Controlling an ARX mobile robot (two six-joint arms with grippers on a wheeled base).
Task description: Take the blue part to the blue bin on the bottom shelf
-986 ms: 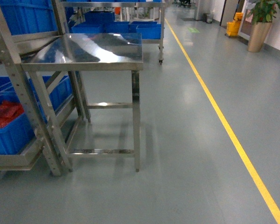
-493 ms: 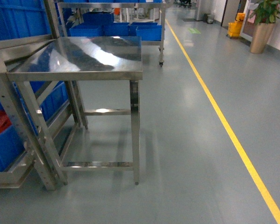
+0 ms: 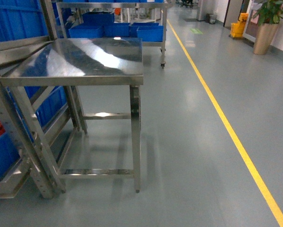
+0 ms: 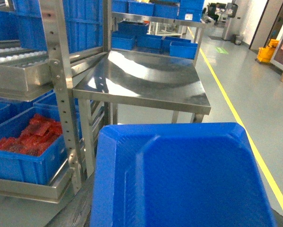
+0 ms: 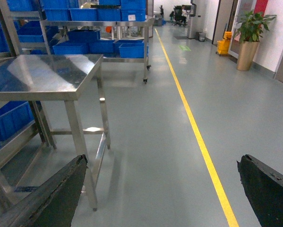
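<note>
The grey floor [image 3: 188, 142] carries a yellow line [image 3: 235, 142] toward 1 o'clock. A stainless desk [image 3: 84, 59] stands at 10 o'clock beside a steel rack [image 4: 61, 94]. On its bottom shelf [image 4: 28, 187] sits a blue crate [image 4: 23, 156] of red packets [image 4: 32, 137]. A blue part [image 4: 179, 175] fills the lower middle of the left wrist view; left pincer partly seen. The right pincer [image 5: 160, 189] is released, fingers [image 5: 47, 198] spread wide.
</note>
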